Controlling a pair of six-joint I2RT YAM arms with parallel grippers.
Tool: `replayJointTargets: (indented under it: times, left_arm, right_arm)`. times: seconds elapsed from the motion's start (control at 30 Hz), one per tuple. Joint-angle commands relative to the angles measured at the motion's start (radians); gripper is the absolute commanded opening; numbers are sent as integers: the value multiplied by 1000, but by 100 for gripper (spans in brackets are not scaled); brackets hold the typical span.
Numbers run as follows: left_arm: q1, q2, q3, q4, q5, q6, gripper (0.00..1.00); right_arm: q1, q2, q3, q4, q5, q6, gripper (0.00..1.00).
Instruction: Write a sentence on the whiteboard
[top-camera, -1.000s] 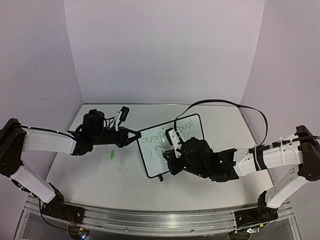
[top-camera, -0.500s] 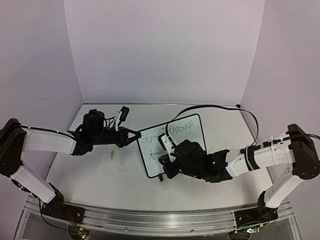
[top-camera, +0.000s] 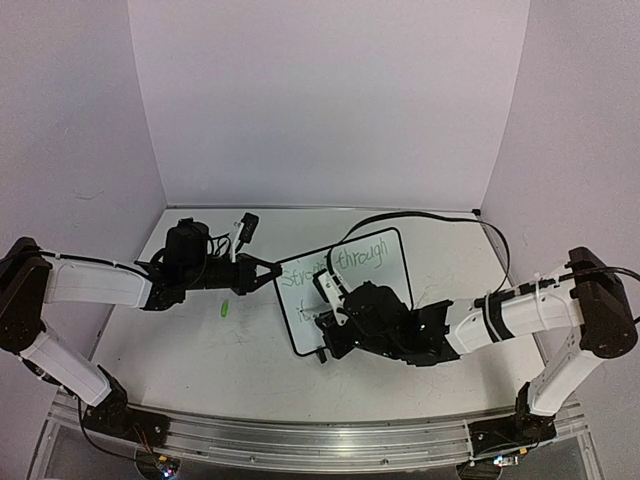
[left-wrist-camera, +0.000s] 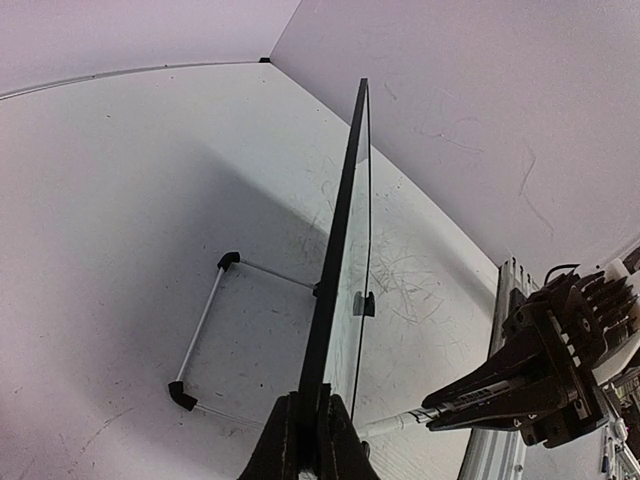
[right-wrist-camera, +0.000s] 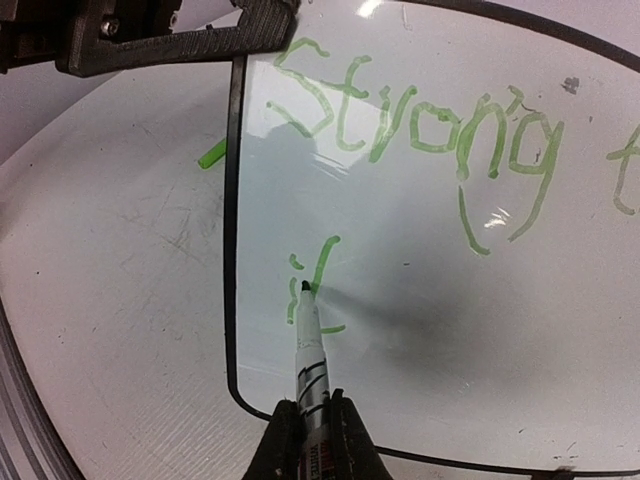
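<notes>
The whiteboard (top-camera: 385, 262) stands tilted on the table, and my left gripper (top-camera: 272, 273) is shut on its left edge. Seen edge-on in the left wrist view, the whiteboard (left-wrist-camera: 343, 250) runs between the shut fingers of the left gripper (left-wrist-camera: 310, 425). My right gripper (right-wrist-camera: 312, 425) is shut on a white marker (right-wrist-camera: 311, 350), whose tip touches the board at the green "it". The sentence (right-wrist-camera: 420, 125) reads "Strong" on the top line, with "through" (top-camera: 362, 255) beside it. From above, the right gripper (top-camera: 330, 322) covers the board's lower middle and lower right.
A green marker cap (top-camera: 226, 309) lies on the table left of the board. A small black object (top-camera: 247, 224) sits near the back wall. A black cable (top-camera: 420, 213) arcs over the board. The board's wire stand (left-wrist-camera: 205, 320) rests behind it.
My right gripper has moved left with the marker, uncovering "through". No new green strokes show at "it". The left arm and the board have not moved.
</notes>
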Motion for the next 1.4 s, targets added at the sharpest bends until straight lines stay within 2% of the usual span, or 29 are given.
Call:
replayJointTargets:
  times: [0.0, 0.37, 0.43, 0.5, 0.63, 0.9, 1.07, 1.37]
  left_arm:
    - [6, 6, -1, -118, -88, 78, 0]
    - [6, 9, 0, -122, -89, 79, 0]
    - [6, 11, 1, -122, -90, 80, 0]
    - [6, 14, 2, -122, -88, 79, 0]
    - [6, 16, 4, -123, -90, 79, 0]
    - [6, 23, 1, -125, -103, 81, 0]
    - [6, 15, -11, -125, -109, 77, 0]
    - [6, -6, -21, -125, -134, 66, 0]
  right_arm:
    - [2, 18, 45, 10, 50, 12, 0]
    - [2, 11, 53, -69, 141, 53, 0]
    - [3, -40, 18, -75, 198, 73, 0]
    - [2, -164, -70, -30, 225, 62, 0]
    - [-14, -353, -211, 112, 113, -84, 0]
    - [-26, -234, -173, 105, -52, -222, 0]
    - [-27, -192, -164, 134, -43, -274, 0]
    - [-26, -145, -167, 173, 19, -234, 0]
